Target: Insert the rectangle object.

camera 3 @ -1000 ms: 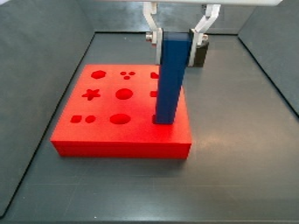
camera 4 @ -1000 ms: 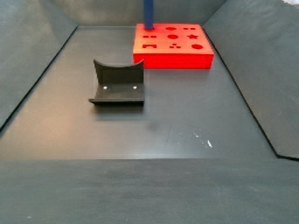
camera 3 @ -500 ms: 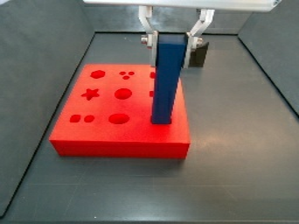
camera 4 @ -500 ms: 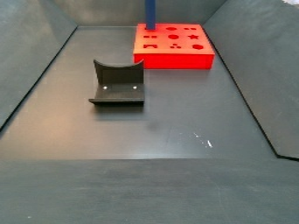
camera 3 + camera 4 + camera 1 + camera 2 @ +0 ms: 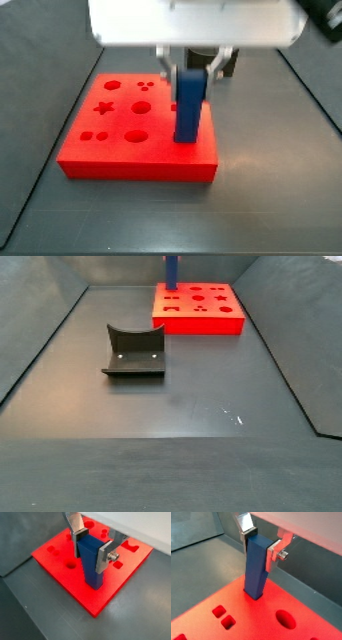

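The rectangle object, a long blue bar (image 5: pixel 89 562), stands upright with its lower end in a hole near the edge of the flat red block (image 5: pixel 63 574). My gripper (image 5: pixel 92 546) is shut on the bar's upper part, one silver finger (image 5: pixel 107 554) flat on each side. Both wrist views show this; the bar (image 5: pixel 256 567) meets the red block (image 5: pixel 258 619) at its foot. In a side view the gripper (image 5: pixel 194 66) hangs under its white body over the bar (image 5: pixel 190 108) and block (image 5: pixel 120 140). In a side view the bar (image 5: pixel 171 268), block and dark fixture show.
The dark fixture (image 5: pixel 134 351) with a curved notch stands on the grey floor, apart from the red block; a part of it shows behind the gripper (image 5: pixel 233 64). Sloping grey walls (image 5: pixel 40 346) enclose the floor. The red block has several shaped holes (image 5: pixel 139 106).
The gripper has come down with the bar. Less of the bar stands above the red block, and the white wrist body now fills the top of the side view.
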Tool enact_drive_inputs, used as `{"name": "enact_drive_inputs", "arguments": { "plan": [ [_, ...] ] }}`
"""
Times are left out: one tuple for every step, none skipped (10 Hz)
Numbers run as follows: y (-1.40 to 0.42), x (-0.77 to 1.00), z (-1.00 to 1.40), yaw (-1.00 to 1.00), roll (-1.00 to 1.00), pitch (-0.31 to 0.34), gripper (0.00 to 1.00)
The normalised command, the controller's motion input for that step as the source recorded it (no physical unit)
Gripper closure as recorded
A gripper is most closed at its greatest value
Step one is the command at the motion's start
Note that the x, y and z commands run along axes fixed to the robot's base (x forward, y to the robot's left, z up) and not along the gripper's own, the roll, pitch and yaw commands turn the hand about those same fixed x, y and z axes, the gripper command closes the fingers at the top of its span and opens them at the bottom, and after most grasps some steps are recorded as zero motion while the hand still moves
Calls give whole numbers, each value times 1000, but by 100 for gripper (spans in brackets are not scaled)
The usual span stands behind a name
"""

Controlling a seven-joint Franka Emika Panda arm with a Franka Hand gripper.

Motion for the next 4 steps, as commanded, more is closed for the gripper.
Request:
{"name": "enact_drive_inputs", "arguments": {
  "plan": [
    [37,-60,-686,0,-70,-276,100],
    [43,-60,-711,0,-64,-266,100],
    [0,0,-277,0,-49,-116,100],
    [0,0,0,0,0,0,100]
  ]
}}
